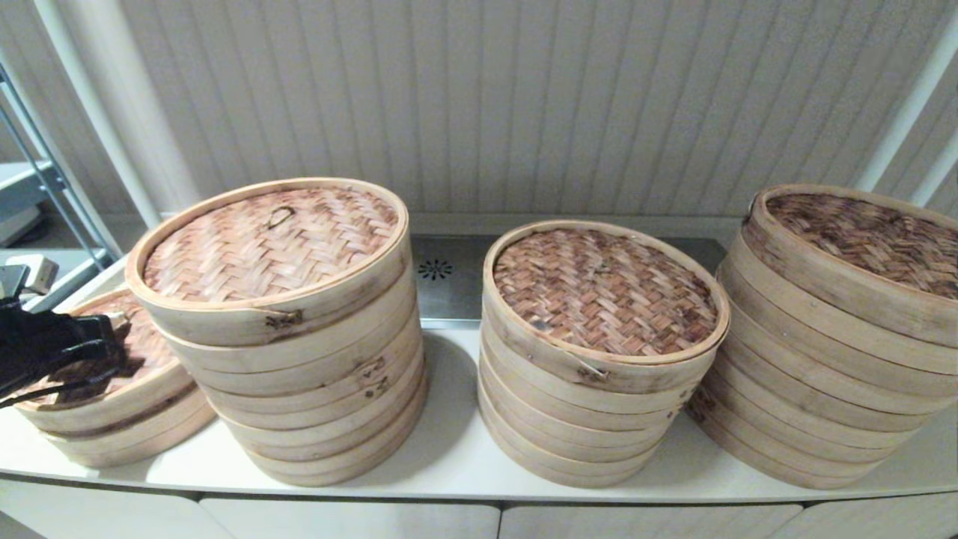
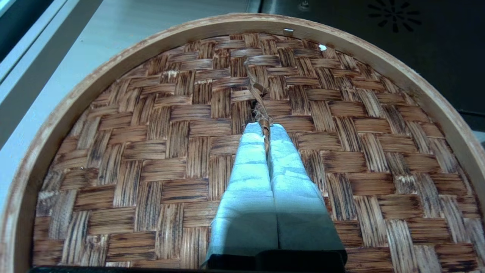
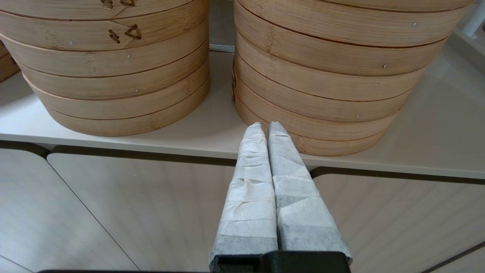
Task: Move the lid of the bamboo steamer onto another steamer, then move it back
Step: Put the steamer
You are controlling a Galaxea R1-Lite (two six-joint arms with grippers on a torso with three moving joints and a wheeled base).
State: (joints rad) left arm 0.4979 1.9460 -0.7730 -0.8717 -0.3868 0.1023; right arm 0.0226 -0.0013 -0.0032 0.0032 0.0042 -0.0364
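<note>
We count four steamer stacks along the white counter (image 1: pixel 456 449) in the head view. At the far left of the frame sits the lowest stack (image 1: pixel 127 427), and on top of it the bamboo steamer lid (image 1: pixel 138 352) with its dark woven face, partly covered by the black left arm that enters from the left edge at mid-height. The left gripper (image 2: pixel 265 131) is over that lid: in the left wrist view its two wrapped fingers (image 2: pixel 246 170) are pressed together and pinch the thin twisted handle loop (image 2: pixel 259 102) at the lid's centre, the loop strand running out from between the tips toward the upper middle of that frame. We cannot tell whether the lid is seated on its stack or raised off it; its rim (image 2: pixel 94 76) curves round the frame and the pale counter shows beyond it at upper left. Just to the right of the low stack, touching or nearly so, stands the tall left-centre stack (image 1: pixel 299 352), its own lid (image 1: pixel 269 243) lighter in weave with a small loop near the top. Right of centre is a middle-height stack (image 1: pixel 599 359), and at the right edge a taller stack (image 1: pixel 838 337), the two close together. Between the centre stacks at the back we note a steel panel with a round vent (image 1: pixel 435 269). The right gripper (image 3: pixel 265 129) hangs above counter height, just out from the front edge, before the cabinet doors (image 3: pixel 151 212), fingers clenched on nothing.
</note>
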